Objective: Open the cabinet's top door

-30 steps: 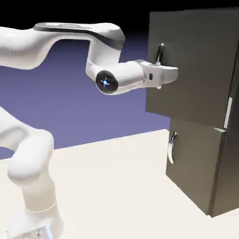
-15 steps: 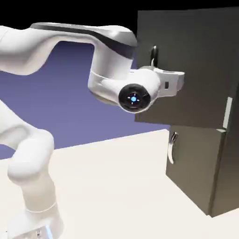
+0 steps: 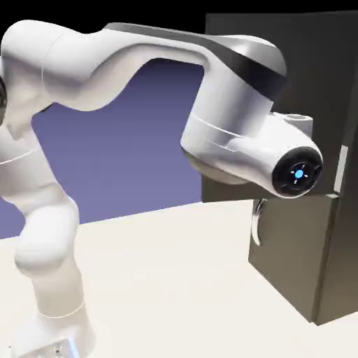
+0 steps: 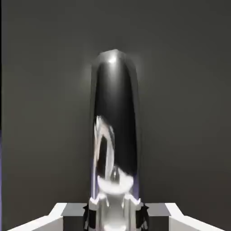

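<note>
A white robot arm (image 3: 234, 105) reaches across a pale table (image 3: 154, 287) to the top door (image 3: 224, 190) of a dark grey-brown cabinet (image 3: 332, 280), its gripper (image 4: 115, 219) drawn in tight on the door's silver handle (image 4: 115, 108). The two grey fingertips (image 4: 158, 217) sit on either side of the handle's lower part in the hand view, with only the width of the bar between them. The handle stands upright in the middle of that view, its curved, mirror-like face catching bright white reflections, while the flat grey door spreads behind it and a thin strip of blue-violet backdrop (image 4: 1, 180) shows along the left edge

The top door is on the exterior view's right, above the lower door (image 3: 297, 245). It stands open, swung out from the cabinet, its free edge jutting toward the exterior view's left, beyond the lower door. The arm's wrist (image 3: 269, 154), with a blue light (image 3: 299, 173) glowing in its round black cap, covers much of the door and hides the grip from that side. Below, the lower door is shut, its own smaller curved handle (image 3: 257, 222) near its left edge, and a pale strip (image 3: 341, 169) shows beside the top door's right-hand side
</note>
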`<state>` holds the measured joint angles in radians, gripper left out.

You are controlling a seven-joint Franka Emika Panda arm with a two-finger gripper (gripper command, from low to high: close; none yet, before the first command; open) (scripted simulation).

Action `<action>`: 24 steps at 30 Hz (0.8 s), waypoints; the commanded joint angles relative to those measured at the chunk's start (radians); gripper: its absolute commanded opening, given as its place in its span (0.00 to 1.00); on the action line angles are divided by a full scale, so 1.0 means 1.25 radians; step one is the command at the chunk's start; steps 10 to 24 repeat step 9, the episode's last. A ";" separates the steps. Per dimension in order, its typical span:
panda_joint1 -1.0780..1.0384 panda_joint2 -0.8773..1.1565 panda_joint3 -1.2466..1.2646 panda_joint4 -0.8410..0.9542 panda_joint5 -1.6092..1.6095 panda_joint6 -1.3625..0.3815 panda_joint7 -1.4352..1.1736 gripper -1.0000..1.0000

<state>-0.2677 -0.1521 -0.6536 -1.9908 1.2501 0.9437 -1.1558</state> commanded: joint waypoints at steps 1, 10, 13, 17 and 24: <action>-0.003 0.028 -0.010 0.027 0.003 -0.034 -0.006 0.00; -0.050 0.219 -0.042 0.214 0.040 -0.253 -0.044 1.00; -0.050 0.219 -0.042 0.214 0.040 -0.253 -0.044 1.00; -0.050 0.219 -0.042 0.214 0.040 -0.253 -0.044 1.00; -0.050 0.219 -0.042 0.214 0.040 -0.253 -0.044 1.00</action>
